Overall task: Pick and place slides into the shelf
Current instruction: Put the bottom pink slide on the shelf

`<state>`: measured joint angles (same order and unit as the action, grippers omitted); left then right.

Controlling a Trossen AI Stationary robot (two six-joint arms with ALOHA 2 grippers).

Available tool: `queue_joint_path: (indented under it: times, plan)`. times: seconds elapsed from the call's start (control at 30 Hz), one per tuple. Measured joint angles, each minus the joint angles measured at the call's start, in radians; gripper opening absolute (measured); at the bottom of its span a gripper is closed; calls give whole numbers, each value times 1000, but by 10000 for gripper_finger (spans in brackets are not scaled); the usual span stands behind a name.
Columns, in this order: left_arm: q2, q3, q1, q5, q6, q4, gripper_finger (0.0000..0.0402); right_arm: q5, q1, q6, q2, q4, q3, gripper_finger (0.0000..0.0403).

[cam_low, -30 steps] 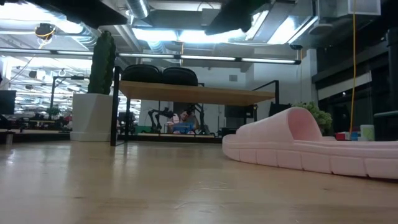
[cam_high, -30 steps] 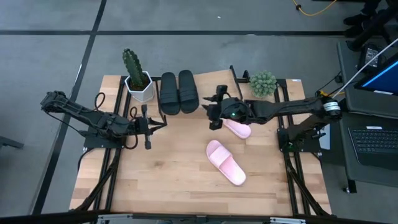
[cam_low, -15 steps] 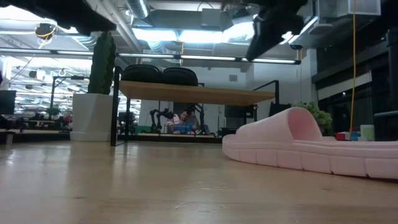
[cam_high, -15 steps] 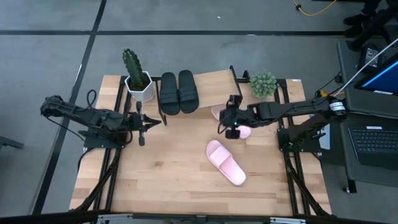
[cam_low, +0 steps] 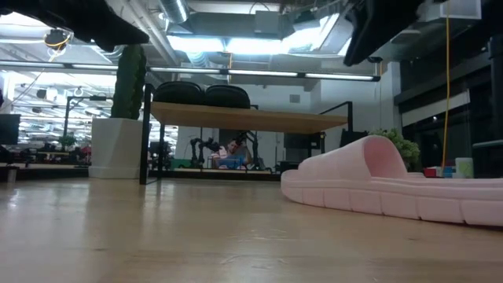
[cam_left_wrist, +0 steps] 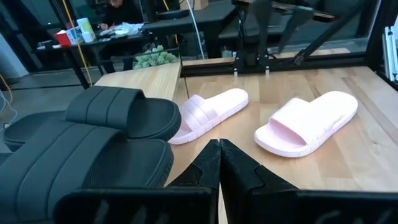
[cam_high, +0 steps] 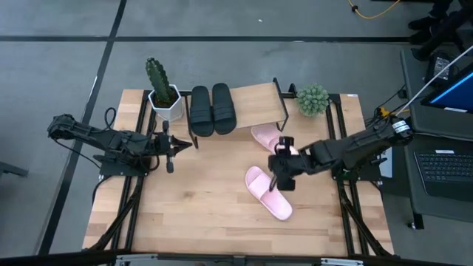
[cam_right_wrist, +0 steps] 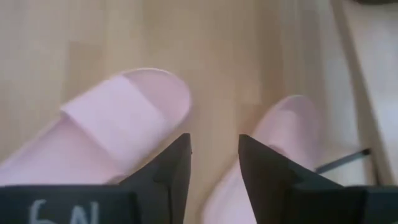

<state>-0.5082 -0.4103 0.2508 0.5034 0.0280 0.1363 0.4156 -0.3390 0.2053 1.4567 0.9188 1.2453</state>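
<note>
Two matte black slides (cam_high: 213, 108) lie side by side on the light plank top of the shelf (cam_high: 259, 100), at the end beside a white pot with a cactus (cam_high: 162, 92); the rest of the plank is bare. In the left wrist view their thick ribbed straps (cam_left_wrist: 118, 112) fill the foreground.

The two pale pink slides are down on the wooden table (cam_high: 185, 199). One pink slide (cam_high: 264, 136) lies partly under the shelf's front edge, near its right legs. The other pink slide (cam_high: 267, 193) sits in the open, angled, well clear of the shelf; the low view shows its wide strap and ridged sole (cam_low: 385, 189).

The right gripper (cam_high: 281, 170) hangs between the two pink slides, fingers (cam_right_wrist: 171, 171) apart with nothing in them, bare wood showing in the gap. The left gripper (cam_high: 169, 145) waits in front of the black slides, its fingers (cam_left_wrist: 211, 168) pressed together and empty. A small round green plant (cam_high: 312, 99) stands past the shelf's right end.
</note>
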Motion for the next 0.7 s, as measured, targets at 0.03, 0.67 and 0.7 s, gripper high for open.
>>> queue_joint_path:
  times: [0.03,0.67,0.7]
  plan:
    - [0,0,0,0,0,-2,0,0,-18,22,0,0,0,132]
    - [0,0,1,-50,-53,2,0,9,-197,183,115,-35,0,117]
    - [0,0,1,-70,-53,3,0,14,-199,183,123,-35,0,117]
